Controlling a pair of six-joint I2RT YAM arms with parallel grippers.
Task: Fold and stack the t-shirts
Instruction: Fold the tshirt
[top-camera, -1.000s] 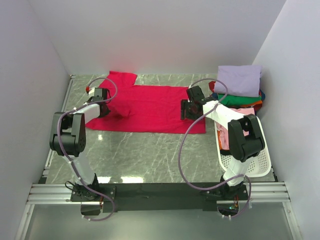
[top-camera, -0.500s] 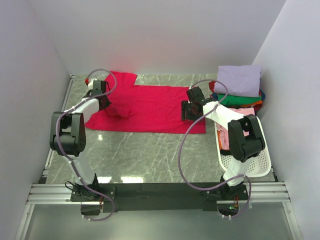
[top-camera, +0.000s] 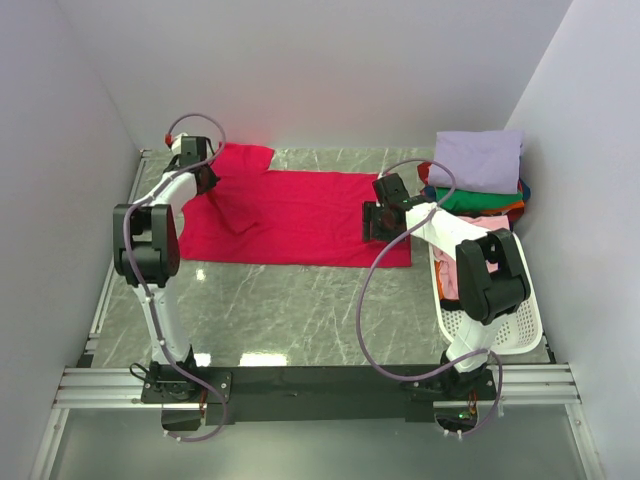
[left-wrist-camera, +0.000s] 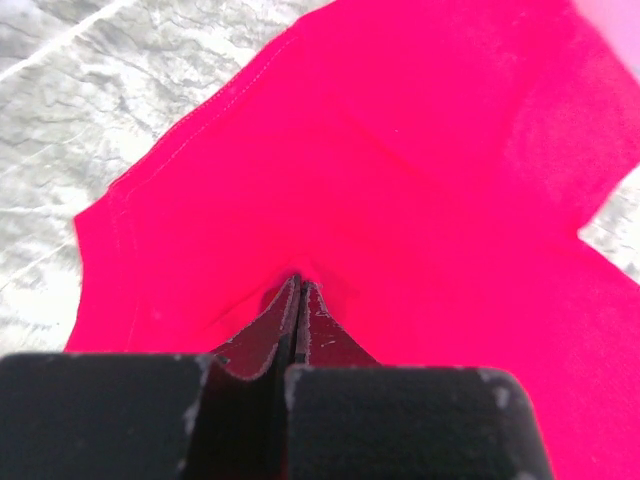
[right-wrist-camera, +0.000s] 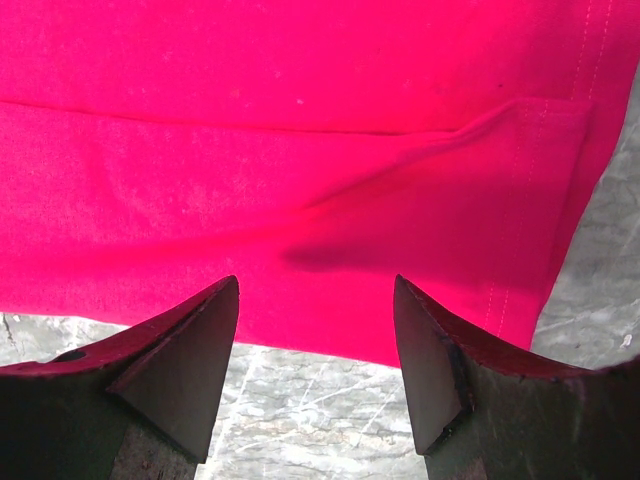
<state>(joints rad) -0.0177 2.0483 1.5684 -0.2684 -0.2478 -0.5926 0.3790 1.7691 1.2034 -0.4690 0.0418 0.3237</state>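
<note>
The crimson t-shirt (top-camera: 300, 210) lies spread on the table's (top-camera: 300, 300) far side, near the folded stack (top-camera: 478, 165). The left gripper (left-wrist-camera: 298, 300), clenched on cloth near the sleeve, should draw the flap across evenly. The right gripper (right-wrist-camera: 316, 300) hovers released above the hem.

A robotics lab is indicated by white walls (top-camera: 300, 70) boxed around a marble-patterned table (top-camera: 300, 310) and two cabled arms (top-camera: 490, 275) bolted to a metal rail (top-camera: 100, 385).
</note>
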